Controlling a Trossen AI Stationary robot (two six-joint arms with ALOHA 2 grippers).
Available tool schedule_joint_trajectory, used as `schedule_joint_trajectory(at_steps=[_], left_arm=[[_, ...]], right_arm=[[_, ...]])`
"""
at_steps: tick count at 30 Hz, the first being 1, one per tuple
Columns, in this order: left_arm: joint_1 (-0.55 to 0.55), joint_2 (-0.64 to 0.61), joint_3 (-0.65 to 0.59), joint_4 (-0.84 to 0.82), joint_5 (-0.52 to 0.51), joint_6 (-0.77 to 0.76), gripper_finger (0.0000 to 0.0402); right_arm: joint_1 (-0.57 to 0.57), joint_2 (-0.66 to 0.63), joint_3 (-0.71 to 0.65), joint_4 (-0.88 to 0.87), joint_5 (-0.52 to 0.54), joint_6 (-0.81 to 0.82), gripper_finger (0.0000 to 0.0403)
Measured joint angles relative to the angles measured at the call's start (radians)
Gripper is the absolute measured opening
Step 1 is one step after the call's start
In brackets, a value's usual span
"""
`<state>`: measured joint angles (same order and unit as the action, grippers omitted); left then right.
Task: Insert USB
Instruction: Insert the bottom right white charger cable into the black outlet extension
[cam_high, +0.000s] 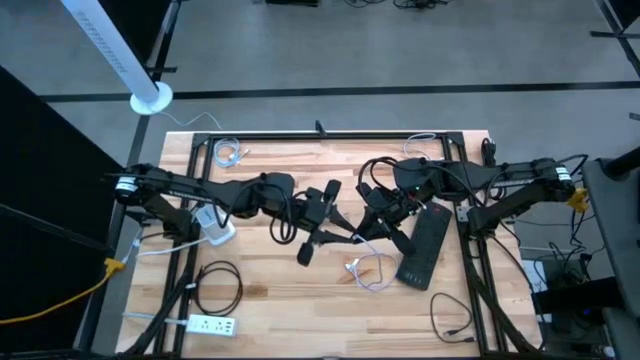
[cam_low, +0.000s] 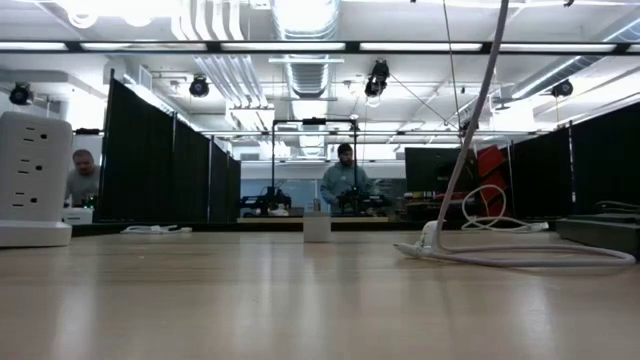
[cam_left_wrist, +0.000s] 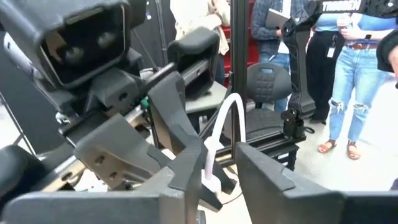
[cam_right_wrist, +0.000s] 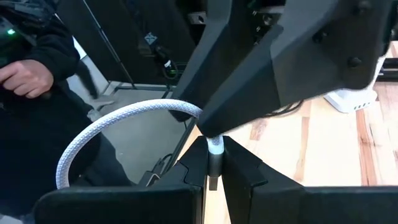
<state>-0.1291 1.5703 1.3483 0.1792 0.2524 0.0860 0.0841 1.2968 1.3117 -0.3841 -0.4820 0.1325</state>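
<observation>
White cable (cam_right_wrist: 118, 118) between right tool (cam_right_wrist: 213, 167) fingers

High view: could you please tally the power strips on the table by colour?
White power strips: 2 (flat strip, tower)
Black power strips: 1 (long strip)
Total: 3

cable plug (cam_right_wrist: 214, 147) tip hidden between right gripper (cam_right_wrist: 214, 163) fingers; left gripper's (cam_left_wrist: 211, 168) hold unclear
</observation>
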Motion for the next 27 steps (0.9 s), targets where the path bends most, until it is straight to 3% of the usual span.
schedule_joint_trajectory(at_steps=[4, 12, 20, 27], left_arm=[[0.0, 0.0, 0.0, 0.003, 0.0, 0.002, 0.0011], [0.0, 0.0, 0.0, 0.006, 0.0, 0.001, 0.0001], [0.0, 0.0, 0.0, 0.005, 0.001, 0.006, 0.002], [0.001, 0.0, 0.0, 0.006, 0.001, 0.01, 0.0079]], right_arm=[[0.0, 0.0, 0.0, -0.001, -0.001, 0.011, 0.0016], [0.0, 0.001, 0.0, 0.0, -0.001, 0.027, 0.0016], [0.0, 0.001, 0.001, 0.0, 0.001, 0.026, 0.0016], [-0.005, 0.001, 0.002, 0.0, 0.003, 0.025, 0.0016]])
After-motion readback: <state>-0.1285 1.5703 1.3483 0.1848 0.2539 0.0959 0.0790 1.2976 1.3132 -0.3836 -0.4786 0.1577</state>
